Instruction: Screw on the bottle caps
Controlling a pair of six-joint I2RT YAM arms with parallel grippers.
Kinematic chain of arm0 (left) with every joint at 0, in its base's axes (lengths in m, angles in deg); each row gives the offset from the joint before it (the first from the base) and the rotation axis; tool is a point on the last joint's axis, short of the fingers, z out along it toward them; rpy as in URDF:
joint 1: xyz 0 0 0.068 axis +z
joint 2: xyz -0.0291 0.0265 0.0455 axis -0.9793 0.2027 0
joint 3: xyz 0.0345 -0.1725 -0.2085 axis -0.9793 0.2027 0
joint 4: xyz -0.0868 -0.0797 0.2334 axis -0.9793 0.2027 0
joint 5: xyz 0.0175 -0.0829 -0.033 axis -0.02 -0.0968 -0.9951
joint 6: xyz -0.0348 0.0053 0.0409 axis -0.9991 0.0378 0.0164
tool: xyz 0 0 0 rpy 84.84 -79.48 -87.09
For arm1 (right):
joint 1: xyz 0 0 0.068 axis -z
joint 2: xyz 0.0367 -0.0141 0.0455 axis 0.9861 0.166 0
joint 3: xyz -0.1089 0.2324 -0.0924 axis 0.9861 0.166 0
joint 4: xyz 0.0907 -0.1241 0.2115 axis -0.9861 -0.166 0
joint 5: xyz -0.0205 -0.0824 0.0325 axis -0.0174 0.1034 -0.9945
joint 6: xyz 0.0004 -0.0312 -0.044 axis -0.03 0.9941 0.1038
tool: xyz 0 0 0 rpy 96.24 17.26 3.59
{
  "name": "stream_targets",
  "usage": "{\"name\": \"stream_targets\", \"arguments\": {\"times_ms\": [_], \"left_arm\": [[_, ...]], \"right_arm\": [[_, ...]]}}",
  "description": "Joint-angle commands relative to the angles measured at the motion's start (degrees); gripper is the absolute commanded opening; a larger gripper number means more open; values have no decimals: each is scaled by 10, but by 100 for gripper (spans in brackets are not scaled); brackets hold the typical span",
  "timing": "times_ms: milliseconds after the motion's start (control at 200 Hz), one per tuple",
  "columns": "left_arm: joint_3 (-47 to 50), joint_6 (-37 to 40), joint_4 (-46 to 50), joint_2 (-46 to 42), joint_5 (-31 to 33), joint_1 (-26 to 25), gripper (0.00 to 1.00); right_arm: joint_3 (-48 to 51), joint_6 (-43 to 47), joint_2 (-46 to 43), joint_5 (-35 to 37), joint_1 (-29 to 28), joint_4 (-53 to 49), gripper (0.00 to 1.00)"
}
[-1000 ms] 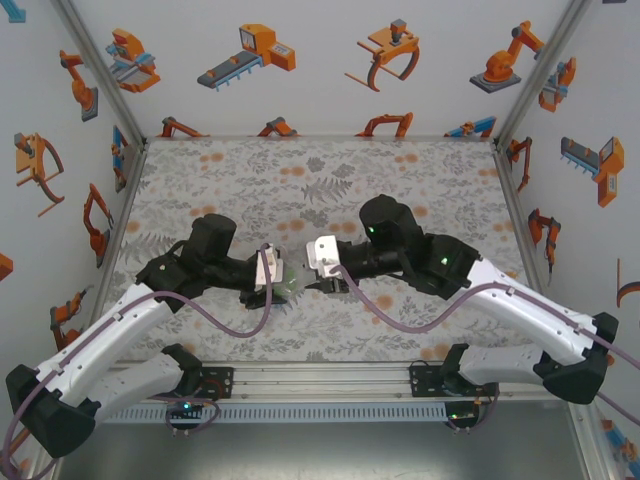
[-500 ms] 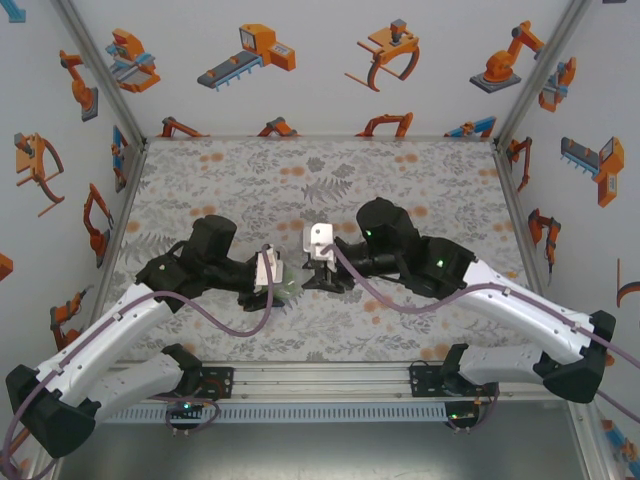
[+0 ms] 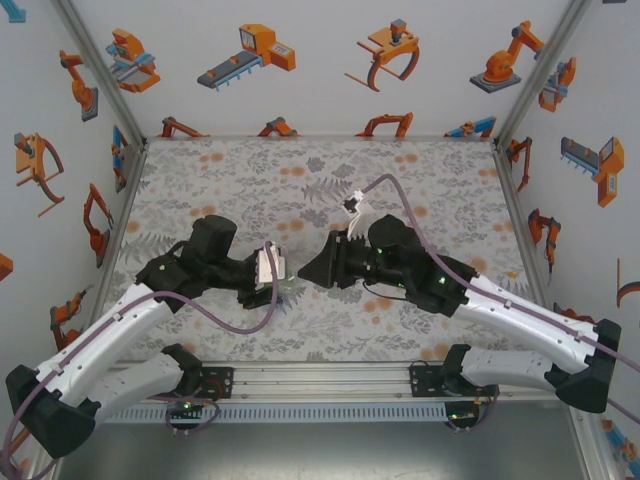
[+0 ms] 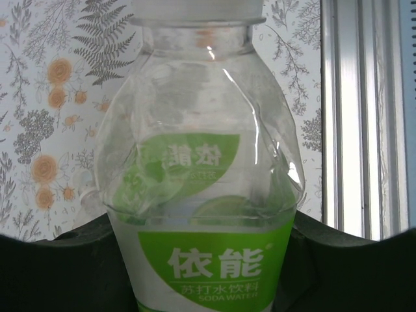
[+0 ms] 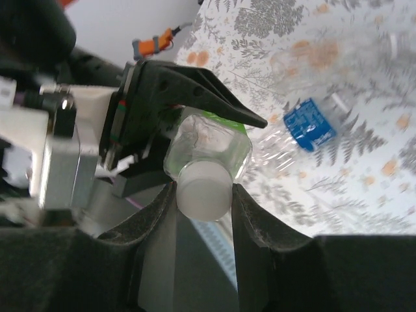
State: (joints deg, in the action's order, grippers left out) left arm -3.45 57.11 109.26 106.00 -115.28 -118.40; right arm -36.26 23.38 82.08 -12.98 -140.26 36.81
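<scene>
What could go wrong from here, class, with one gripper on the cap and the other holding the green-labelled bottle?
1. The right gripper pinches the smooth white cap by its sides; it could slip, or cross-thread the cap if askew.
2. The left gripper clamps the green-labelled bottle on its thin, creased-looking wall; the bottle may twist or buckle during turning.
</scene>
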Motion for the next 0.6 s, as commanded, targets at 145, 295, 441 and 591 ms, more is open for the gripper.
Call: {"name": "stream_targets", "arguments": {"times_ms": [145,295,441,591], "left_arm": [[-18,1,-31,-13,2,-4,0],[-22,-18,-31,0,32,-3,0],[-27,-23,-27,7,46,-4,0],[-27,-23,-27,8,54,-4,0]], "right_arm": [[-16,-163,36,20,7,7,19],[-28,-137,40,25,7,-8,43],[-25,-138,45,11,9,13,53],[-24,-150,50,10,12,17,51]]}}
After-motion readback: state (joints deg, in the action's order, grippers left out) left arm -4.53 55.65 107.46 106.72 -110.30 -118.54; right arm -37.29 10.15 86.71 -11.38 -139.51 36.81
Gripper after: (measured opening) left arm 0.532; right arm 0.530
